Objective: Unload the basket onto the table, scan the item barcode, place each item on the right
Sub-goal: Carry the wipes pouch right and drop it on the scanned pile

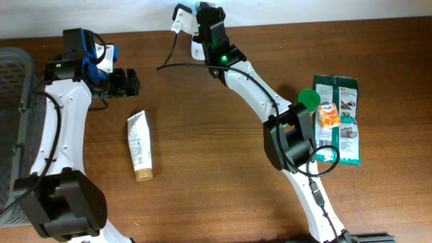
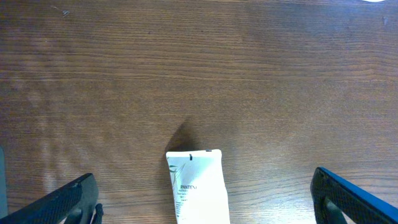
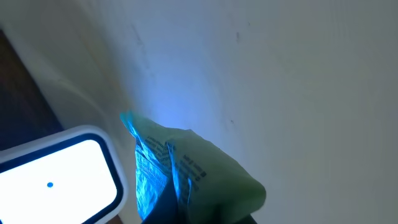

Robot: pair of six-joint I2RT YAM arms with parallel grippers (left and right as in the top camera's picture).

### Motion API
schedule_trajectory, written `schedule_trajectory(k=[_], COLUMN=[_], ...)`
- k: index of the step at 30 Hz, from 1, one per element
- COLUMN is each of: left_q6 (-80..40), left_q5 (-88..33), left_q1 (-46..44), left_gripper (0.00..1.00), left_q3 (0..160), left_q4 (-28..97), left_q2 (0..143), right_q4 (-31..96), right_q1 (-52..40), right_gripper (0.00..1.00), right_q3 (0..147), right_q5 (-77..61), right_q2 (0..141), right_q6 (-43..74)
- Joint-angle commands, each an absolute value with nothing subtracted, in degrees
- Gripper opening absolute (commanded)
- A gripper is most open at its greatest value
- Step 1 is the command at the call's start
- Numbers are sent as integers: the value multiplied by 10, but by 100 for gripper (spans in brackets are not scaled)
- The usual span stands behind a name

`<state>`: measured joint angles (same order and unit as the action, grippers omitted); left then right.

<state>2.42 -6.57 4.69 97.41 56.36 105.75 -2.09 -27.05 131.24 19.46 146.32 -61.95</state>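
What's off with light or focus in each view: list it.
Overhead: even, sharp. Left wrist: crisp wood grain, tube throwing a short shadow beyond its top. Right wrist: blue wash on the soft-focus green packet, white scanner blown out.

The white-shelled jointed left arm (image 1: 64, 125) and right arm (image 1: 251, 84) have black joint housings (image 1: 287, 145) — small green lights (image 1: 221, 59), thin black cables (image 1: 182, 64).

Looks down on a brown wood-grain table (image 2: 199, 74), a white tube (image 2: 196, 186) marked "PANTEN" lying at bottom centre with crimped end pointing up-frame and lower part cut off by the edge, between the dark fingers (image 2: 68, 202) of the left gripper (image 2: 204, 193), spread wide to either corner, touching nothing.
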Motion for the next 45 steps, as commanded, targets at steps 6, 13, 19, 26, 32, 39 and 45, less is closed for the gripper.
schedule_trajectory(k=[6,13,19,26,32,39,45], left_q6=[31,31,31,31,31,31,31], left_q5=[-63,-63,-63,-63,-63,-63,-63], left_q1=[47,47,47,47,47,47,47], left_gripper=[99,99,99,99,99,99,99], left_q3=[976,976,976,976,976,976,976], left_q4=[563,563,563,563,563,563,563], left_q2=[1060,1060,1060,1060,1060,1060,1060], right_q4=[0,296,710,973,873,775,758], right_q1=[-266,-251,-194,-35,32,32,21], right_gripper=[4,4,4,4,4,36,61], right_q3=[1319,1319,1319,1277,1048,961,1006], right_q5=[200,66,57,25,25,39,-41], right_q2=[1406,1225,1075,1077,1078,1087,1087], right_q6=[-484,-183,25,186,194,194,113])
